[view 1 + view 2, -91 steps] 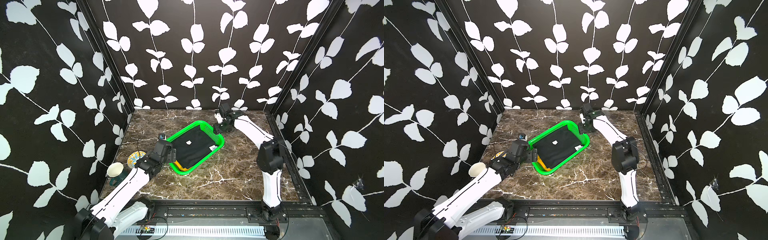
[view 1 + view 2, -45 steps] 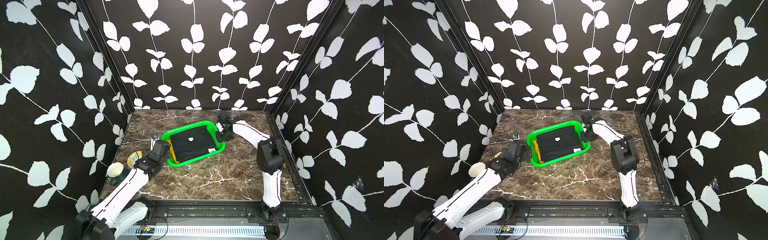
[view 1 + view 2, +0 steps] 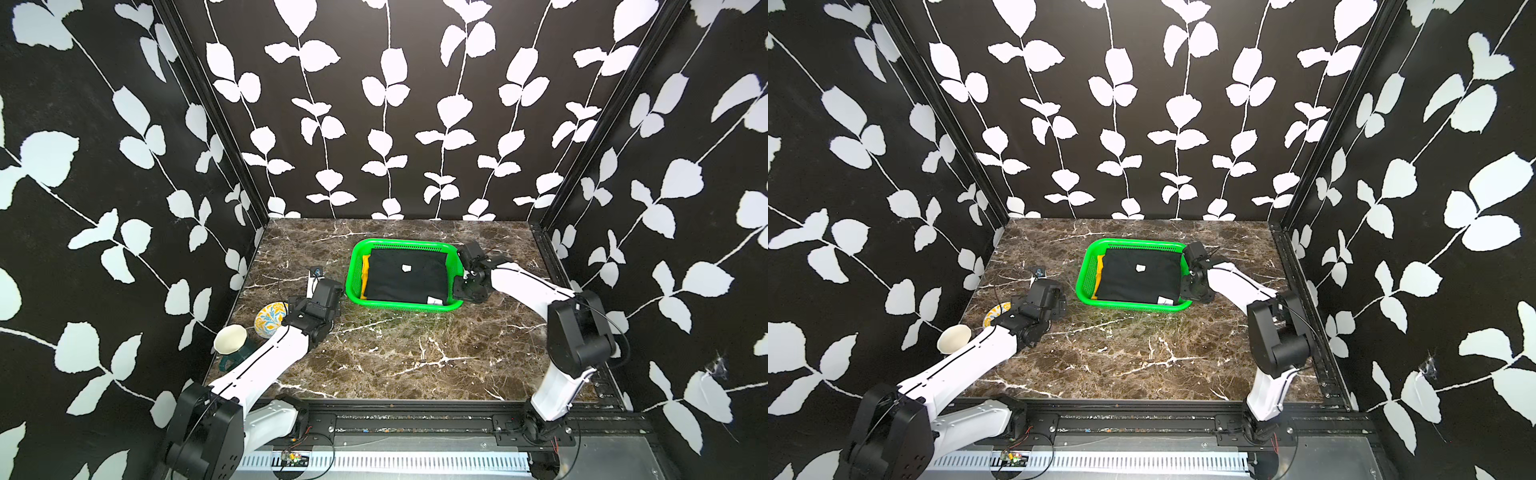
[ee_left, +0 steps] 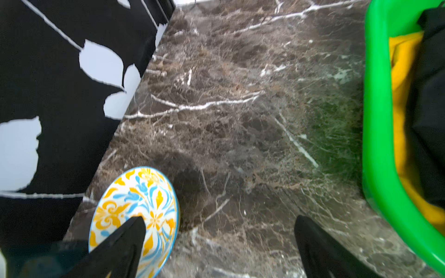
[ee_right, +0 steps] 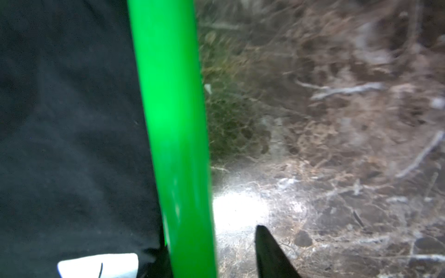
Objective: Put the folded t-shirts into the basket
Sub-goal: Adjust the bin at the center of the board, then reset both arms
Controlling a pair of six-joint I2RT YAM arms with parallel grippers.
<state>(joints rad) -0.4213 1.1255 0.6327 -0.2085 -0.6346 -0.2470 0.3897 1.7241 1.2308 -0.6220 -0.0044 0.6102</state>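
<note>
Straddling the right-hand rim of the basket (image 3: 357,270), the right gripper (image 5: 212,250) has one jaw inside, against the black t-shirt (image 3: 409,274), and the other jaw outside, over the marble surface (image 3: 407,349). In the right wrist view the outside jaw stands clearly apart from the green rim, so the jaws look parted around the wall and not clamped on it.

The basket sits in the upper middle of both top views. The black shirt lies on top inside it, and the yellow t-shirt (image 4: 399,96) shows under it along the left wall. I cannot see a red shirt; it may be hidden below the others. No shirt lies on the surface, so I judge the task nearly finished.

The main risk is the inside jaw. If the arm lifts while that jaw catches the black cloth or the rim, it could pull the shirt open or drag the whole basket sideways.

The left gripper (image 4: 219,240) hovers low at the left of the surface with its jaws wide apart and empty. One jaw is over the patterned bowl (image 4: 134,211), and a cup (image 3: 229,338) stands close to the arm. A careless move there could knock the bowl or tip the cup.
</note>
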